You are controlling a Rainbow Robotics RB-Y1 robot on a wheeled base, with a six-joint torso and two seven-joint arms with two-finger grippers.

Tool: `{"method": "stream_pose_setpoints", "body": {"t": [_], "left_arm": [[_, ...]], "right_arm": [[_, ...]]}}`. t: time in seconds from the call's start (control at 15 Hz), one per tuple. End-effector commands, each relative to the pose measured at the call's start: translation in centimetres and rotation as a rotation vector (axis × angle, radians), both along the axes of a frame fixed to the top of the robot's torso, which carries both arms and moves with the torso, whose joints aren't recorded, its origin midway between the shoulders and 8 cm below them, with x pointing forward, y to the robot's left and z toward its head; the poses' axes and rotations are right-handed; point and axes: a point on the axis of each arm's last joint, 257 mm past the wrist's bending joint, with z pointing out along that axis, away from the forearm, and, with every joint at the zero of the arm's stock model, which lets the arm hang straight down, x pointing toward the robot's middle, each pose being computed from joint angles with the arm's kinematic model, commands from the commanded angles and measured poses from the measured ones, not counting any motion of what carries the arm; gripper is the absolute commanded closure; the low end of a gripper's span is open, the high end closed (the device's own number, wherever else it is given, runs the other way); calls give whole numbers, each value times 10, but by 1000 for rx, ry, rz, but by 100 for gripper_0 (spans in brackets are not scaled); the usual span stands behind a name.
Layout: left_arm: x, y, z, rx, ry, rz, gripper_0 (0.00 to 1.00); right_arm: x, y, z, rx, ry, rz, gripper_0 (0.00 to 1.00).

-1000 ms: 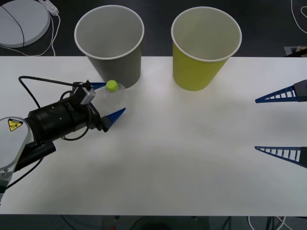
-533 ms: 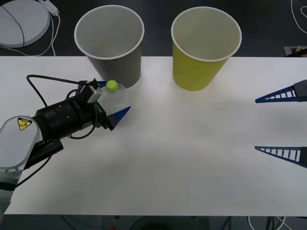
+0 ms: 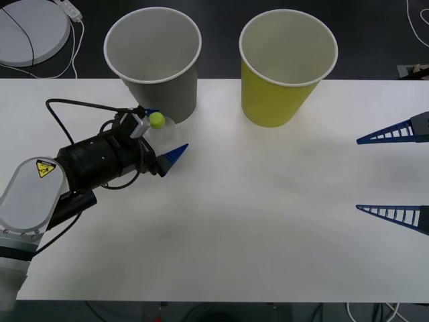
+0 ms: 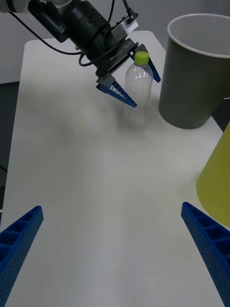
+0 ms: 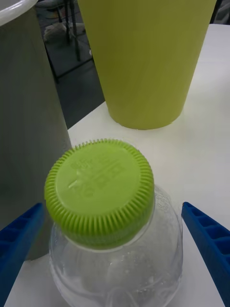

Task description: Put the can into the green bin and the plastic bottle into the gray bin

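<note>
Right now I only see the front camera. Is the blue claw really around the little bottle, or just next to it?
Observer: Around it. In the left wrist view the plastic bottle sits between both blue fingers, with a gap on each side, so the left gripper is open.
Operator: Is the bottle standing up?
Observer: Yes. The right wrist view shows it upright on the table, beside the gray bin and apart from it.
Operator: Is there anything in it?
Observer: It looks clear right through, with just droplets inside near the lime cap.
Operator: What's the other claw doing?
Observer: The right gripper waits open at the table's right edge, away from the green bin.
</note>
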Motion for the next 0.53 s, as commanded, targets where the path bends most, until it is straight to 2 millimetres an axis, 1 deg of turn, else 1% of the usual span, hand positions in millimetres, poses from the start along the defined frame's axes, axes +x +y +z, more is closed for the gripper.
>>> {"method": "stream_pose_setpoints", "body": {"t": [0.07,0.4,0.47,0.53], "left_arm": [[4,-4,-1,0,7,-6,0],[6,-6,-2,1,11,-9,0],[5,-6,-2,-1,11,-9,58],[5,-7,-3,1,12,-10,98]], "right_arm": [[0,0,0,0,0,0,0],[0,0,0,0,0,0,0],[0,0,0,0,0,0,0],[0,0,0,0,0,0,0]]}}
